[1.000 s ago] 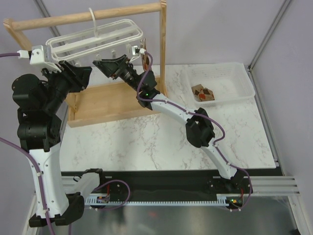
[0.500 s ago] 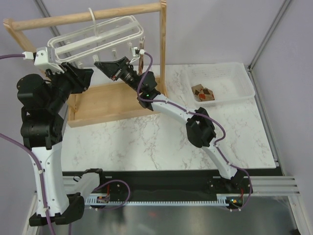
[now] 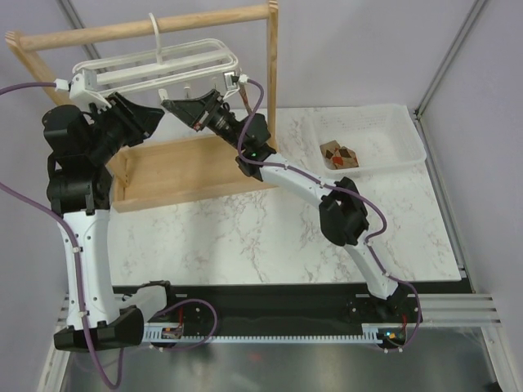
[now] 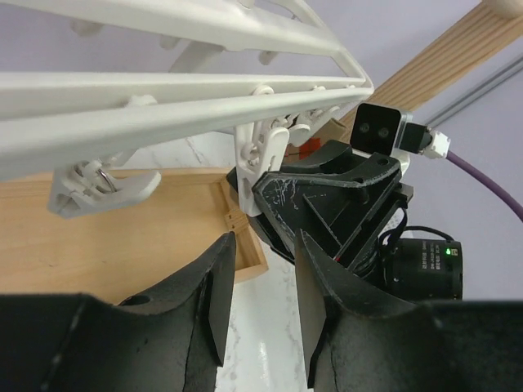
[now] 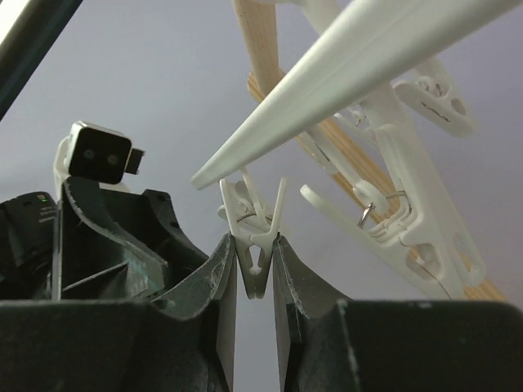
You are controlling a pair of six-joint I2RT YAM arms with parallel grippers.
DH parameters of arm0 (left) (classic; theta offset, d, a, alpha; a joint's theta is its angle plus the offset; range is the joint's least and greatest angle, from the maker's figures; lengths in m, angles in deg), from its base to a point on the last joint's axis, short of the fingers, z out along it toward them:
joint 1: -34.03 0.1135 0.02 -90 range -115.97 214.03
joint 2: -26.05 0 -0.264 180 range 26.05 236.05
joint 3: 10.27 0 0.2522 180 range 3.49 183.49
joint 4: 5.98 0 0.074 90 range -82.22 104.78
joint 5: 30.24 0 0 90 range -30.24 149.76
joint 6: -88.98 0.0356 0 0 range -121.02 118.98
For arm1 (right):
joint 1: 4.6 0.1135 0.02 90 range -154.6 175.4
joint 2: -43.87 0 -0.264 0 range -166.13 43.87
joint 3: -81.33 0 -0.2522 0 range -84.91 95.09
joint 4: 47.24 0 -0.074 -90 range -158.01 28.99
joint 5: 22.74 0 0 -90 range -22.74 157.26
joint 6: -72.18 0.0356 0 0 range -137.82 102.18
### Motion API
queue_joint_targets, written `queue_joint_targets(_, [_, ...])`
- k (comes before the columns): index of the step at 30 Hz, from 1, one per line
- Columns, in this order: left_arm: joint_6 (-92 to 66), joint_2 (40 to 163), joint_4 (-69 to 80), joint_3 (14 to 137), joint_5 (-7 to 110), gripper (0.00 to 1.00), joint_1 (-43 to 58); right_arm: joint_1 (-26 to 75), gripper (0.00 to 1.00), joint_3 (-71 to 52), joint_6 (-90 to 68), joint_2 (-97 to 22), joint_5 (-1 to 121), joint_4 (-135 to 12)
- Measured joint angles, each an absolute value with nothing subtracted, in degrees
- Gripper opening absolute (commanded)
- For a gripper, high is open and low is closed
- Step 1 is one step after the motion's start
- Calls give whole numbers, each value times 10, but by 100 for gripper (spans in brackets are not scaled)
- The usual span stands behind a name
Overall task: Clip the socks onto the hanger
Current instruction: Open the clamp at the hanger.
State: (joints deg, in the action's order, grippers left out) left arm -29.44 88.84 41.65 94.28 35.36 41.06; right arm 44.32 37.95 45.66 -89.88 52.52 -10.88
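The white hanger (image 3: 155, 64) hangs by its hook from the wooden rack's top bar. My right gripper (image 3: 172, 104) reaches up under it. In the right wrist view its fingers (image 5: 255, 241) are closed against one dangling white clip (image 5: 257, 253) from both sides. My left gripper (image 3: 154, 115) is open and empty just left of it, below the hanger's left end. Its fingers (image 4: 263, 245) face the right gripper (image 4: 327, 204). A tan argyle sock clump (image 3: 339, 155) lies in the white basket; I cannot tell whether it is both socks.
The wooden rack (image 3: 266, 82) has a tray base (image 3: 188, 167) at the back left of the marble table. The white perforated basket (image 3: 392, 122) stands at the back right. Other clips (image 5: 392, 220) dangle close beside the held one. Purple cables run along both arms.
My left arm has lowered and swung right, bringing its gripper close to the right gripper under the hanger. The hanger has levelled and shifted slightly. The right gripper rose a little.
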Motion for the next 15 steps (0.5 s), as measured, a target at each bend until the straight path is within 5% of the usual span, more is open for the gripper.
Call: queue_joint_targets(15, [-441, 905, 293, 885, 286, 54, 456, 419, 2, 378, 523, -898, 503, -114])
